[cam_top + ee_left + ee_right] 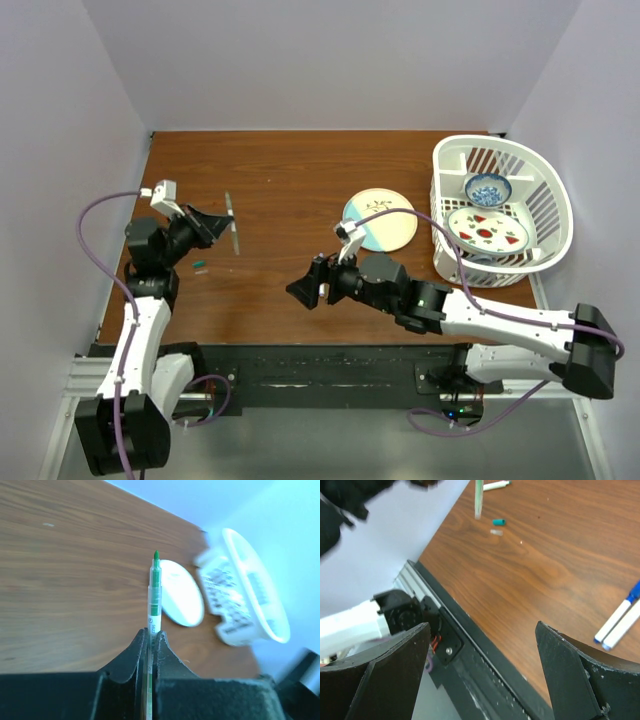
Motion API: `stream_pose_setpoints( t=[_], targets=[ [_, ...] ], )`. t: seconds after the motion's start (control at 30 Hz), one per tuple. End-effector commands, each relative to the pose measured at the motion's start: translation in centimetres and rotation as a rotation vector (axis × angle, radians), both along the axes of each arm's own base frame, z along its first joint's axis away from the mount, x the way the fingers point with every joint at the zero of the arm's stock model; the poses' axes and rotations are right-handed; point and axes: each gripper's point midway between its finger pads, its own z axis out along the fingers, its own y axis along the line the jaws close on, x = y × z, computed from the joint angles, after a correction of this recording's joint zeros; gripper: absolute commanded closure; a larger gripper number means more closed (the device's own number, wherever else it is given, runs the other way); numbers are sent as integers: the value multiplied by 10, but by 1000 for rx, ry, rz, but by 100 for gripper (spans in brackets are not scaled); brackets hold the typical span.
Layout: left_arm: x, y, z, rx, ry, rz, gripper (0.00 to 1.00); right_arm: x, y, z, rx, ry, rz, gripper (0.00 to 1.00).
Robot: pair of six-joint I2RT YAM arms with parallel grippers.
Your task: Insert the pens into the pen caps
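- Left gripper (150, 632) is clenched on the green-tipped pen (154, 595), raised near the green cap (499, 522)
- Right gripper (480, 642) gapes empty, well right of that cap
- Bring nib and cap mouth into line before pushing; a tilt would likely jam

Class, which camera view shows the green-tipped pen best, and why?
Left wrist: the green-tipped pen stands sharp and central, gripped by the left hand. Top external shows a thin pale sliver; right wrist, a blurred end.
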Motion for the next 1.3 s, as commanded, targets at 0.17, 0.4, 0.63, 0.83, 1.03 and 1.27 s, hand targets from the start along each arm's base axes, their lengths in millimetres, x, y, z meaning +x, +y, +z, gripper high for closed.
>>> stream_pose_setpoints(
  t=[0.17,0.4,0.63,0.83,1.03,1.27],
  targets=[
    [-69,-59,63,-262,-252,-347,100,25,35,50,195,-52,55,10],
    [-86,-64,66,-266,-286,-373,100,25,75,58,245,-69,171,11],
    [-89,-65,63,-257,-277,-389,100,28,109,59,283,-38,241,17],
    [-89,-66,63,-263,-263,-393,100,29,129,61,306,-35,297,45],
    [-89,-66,65,-251,-259,-397,100,26,133,56,333,-19,312,91],
    [-66,-55,59,-213,-127,-278,53,24,123,44,303,-11,302,100]
  ],
)
